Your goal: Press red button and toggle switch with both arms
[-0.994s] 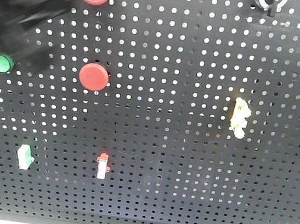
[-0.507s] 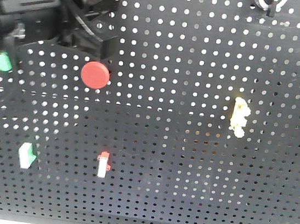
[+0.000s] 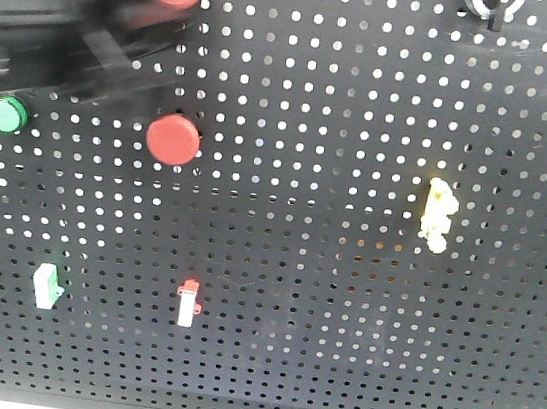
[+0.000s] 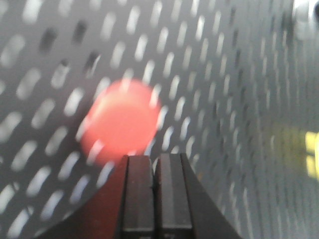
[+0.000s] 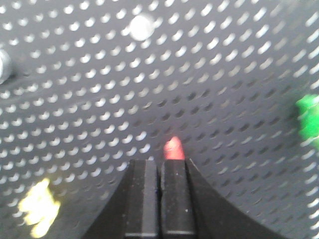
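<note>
Left hand (image 4: pixel 155 158) fingers together, red button (image 4: pixel 121 122) at 11 o'clock | right hand (image 5: pixel 159 162) together, toggle switch (image 5: pixel 174 148) at 1 o'clock

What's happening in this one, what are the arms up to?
Two arms face a black pegboard of buttons and switches. The left tool, shut, points at a red button just beyond its tips; the blur hides whether they touch. The right tool, also shut, is lined up on the toggle switch, whose red tip shows just past it.
</note>
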Available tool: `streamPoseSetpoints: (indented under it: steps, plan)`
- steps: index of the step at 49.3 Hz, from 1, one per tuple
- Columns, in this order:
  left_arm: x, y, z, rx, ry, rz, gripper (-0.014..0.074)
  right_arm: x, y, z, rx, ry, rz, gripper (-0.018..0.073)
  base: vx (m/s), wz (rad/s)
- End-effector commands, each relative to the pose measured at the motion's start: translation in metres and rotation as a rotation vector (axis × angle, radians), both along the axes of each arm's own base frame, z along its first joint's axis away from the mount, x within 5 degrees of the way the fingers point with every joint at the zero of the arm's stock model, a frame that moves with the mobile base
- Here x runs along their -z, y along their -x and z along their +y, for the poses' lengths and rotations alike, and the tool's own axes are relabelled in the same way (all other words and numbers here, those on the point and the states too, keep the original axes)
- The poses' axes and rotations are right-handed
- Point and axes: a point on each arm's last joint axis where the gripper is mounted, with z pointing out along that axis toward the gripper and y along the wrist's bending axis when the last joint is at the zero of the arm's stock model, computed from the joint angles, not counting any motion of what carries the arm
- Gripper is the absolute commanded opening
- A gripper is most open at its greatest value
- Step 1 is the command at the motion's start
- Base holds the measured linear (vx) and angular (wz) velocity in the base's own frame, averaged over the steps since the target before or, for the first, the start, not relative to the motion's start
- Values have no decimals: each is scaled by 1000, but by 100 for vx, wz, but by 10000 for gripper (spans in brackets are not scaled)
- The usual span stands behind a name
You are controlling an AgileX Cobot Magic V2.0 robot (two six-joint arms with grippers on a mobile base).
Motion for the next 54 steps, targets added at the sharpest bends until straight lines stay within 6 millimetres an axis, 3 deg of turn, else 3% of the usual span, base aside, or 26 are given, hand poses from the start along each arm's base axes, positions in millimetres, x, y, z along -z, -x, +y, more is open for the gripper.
streamPoseSetpoints:
  steps: [1,12,21,30,35,38,45,54]
  plan:
    - [-12,29,20,-12,102,-110,2,-13,2,4,-41,80,-64,-3,0,0]
    - [46,69,46,-28,94,-92,2,-27,-2,25,-266,193,-131,-3,0,0]
    - [81,89,61,-43,110,-112,2,-48,-29,43,-514,172,-175,-3,0,0]
    - [85,95,65,-49,131,-142,2,-64,-69,56,-680,61,-156,-3,0,0]
    - [84,95,65,-50,136,-146,2,-64,-85,87,-818,81,-144,-3,0,0]
    - [83,95,66,-53,145,-160,2,-64,-93,106,-811,112,-149,-3,0,0]
    - [83,95,66,-53,146,-161,2,-69,-110,100,-586,51,-177,-3,0,0]
    - [83,95,66,-52,142,-157,2,-70,-117,96,-516,23,-193,-3,0,0]
